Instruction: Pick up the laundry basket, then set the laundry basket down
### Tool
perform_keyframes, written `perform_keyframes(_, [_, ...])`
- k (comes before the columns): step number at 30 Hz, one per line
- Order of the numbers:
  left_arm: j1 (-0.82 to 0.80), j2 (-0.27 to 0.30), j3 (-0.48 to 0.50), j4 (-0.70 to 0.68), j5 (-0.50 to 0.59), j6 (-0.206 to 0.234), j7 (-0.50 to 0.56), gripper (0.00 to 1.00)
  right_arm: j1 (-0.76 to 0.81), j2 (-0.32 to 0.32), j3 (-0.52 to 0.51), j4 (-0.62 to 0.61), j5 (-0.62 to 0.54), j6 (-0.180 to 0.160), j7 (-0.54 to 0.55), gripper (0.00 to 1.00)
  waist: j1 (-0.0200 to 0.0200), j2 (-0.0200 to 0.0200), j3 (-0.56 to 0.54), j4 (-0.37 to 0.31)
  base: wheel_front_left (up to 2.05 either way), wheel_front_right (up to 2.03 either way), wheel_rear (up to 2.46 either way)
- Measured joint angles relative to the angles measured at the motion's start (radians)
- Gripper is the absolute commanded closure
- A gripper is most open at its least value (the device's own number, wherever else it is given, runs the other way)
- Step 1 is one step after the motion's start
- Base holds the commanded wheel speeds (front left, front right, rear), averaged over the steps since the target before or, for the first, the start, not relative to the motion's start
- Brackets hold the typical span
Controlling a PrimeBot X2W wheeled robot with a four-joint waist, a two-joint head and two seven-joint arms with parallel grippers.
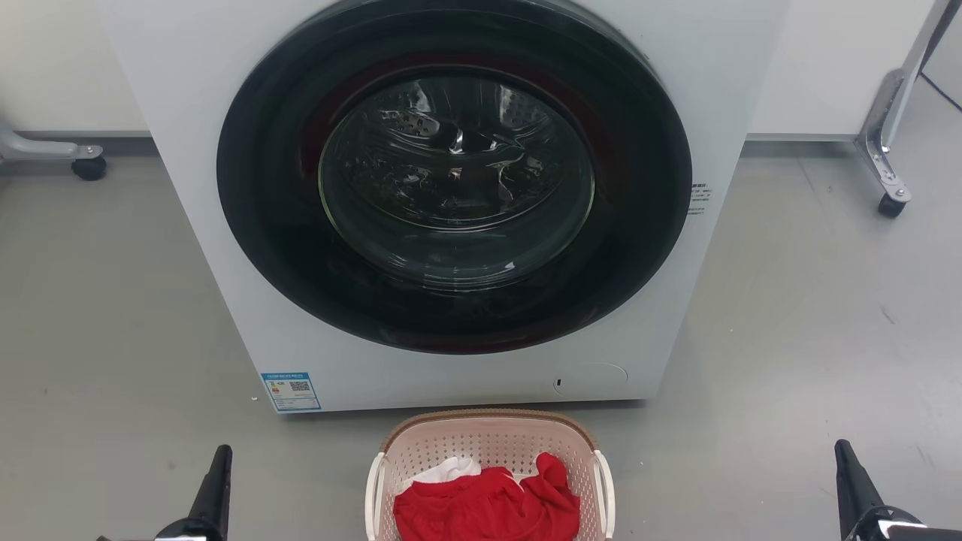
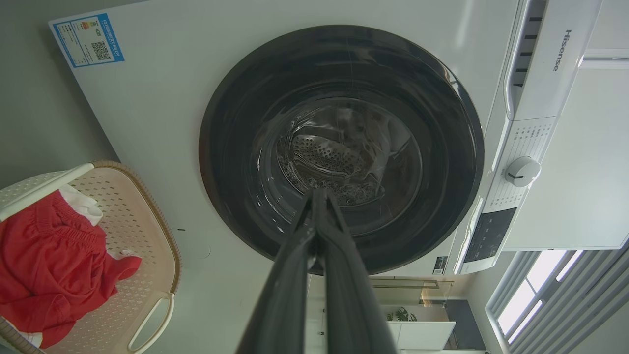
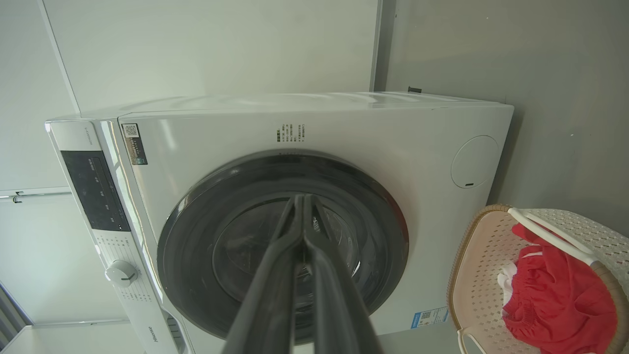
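Head view, near to far: L gripper [image 1: 222,453] at lower left and R gripper [image 1: 842,449] at lower right, dark fingers pointing up. Btwn them, well apart from both, sits the rounded pale pink-beige perforated plastic laundry basket [image 1: 488,439] w/ brown woven-look rim and white side handles, upright on the grey floor [image 1: 90,315]. Inside: crumpled red garment [image 1: 488,507] over a bit of white cloth [image 1: 449,469]. Just behind the basket stands the big white front-loading washer [image 1: 188,150] w/ round dark glass door [image 1: 263,195].

Wrist views: L gripper [image 2: 319,195] and R gripper [image 3: 300,199] each have fingers pressed together at the tips, gripping nothing. Laundry basket [image 2: 137,221] lies off to lower left of the L fingers; in R wrist view the laundry basket [image 3: 479,265] lies to lower right of the R fingers, touching neither.
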Motion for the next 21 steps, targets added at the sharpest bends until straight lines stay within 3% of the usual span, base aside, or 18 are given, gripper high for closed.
perform_keyframes(10, [0.0,0.0,0.0,0.0,0.0,0.0,0.0,1.0,0.0,0.0,0.0,0.0,0.0,0.0,0.0,1.0,0.0,0.0,0.0,0.0,0.0,0.0,0.0])
perform_keyframes(11, [0.003,-0.001,-0.001,0.005,0.0,0.001,0.0,0.0,0.002,0.001,0.001,0.006,0.0,0.0,0.0,0.0,0.0001,0.0,0.0,0.0,0.0,0.0,0.0])
perform_keyframes(21, [0.063,-0.015,-0.031,0.053,0.002,0.002,-0.019,0.0,0.059,0.023,0.034,0.058,-0.002,-0.003,-0.02,0.0,0.0,0.0,0.0,0.0,0.0,0.0,0.0])
